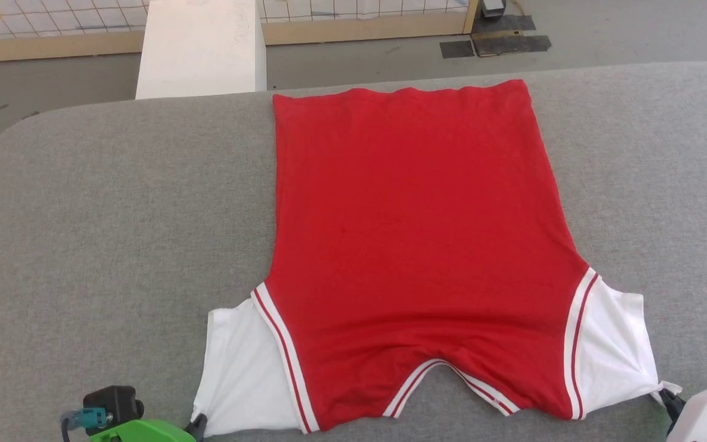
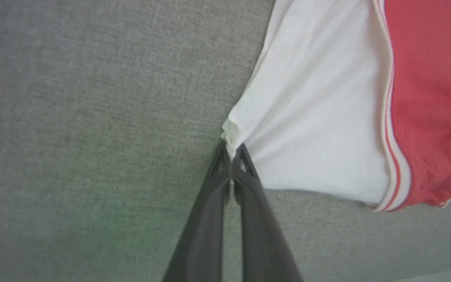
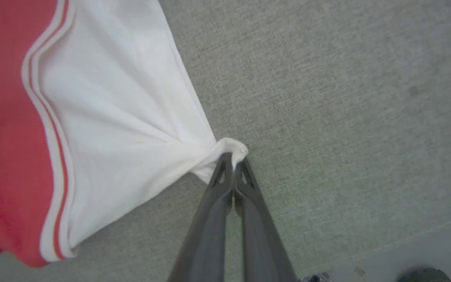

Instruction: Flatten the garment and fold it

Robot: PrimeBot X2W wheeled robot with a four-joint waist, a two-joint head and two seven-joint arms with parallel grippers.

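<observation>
The left fingers (image 2: 247, 174) and right fingers (image 3: 219, 188) each clamp the garment (image 1: 415, 245).

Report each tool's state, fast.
Left tool: closed on a white corner of the jersey.
Right tool: closed on the jersey's other white corner.

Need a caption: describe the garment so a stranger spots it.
On the grey fabric table, the jersey lies spread flat, the left hand and right hand pinching its near corners. Unlike the white block beyond, it is red with striped trim.
</observation>
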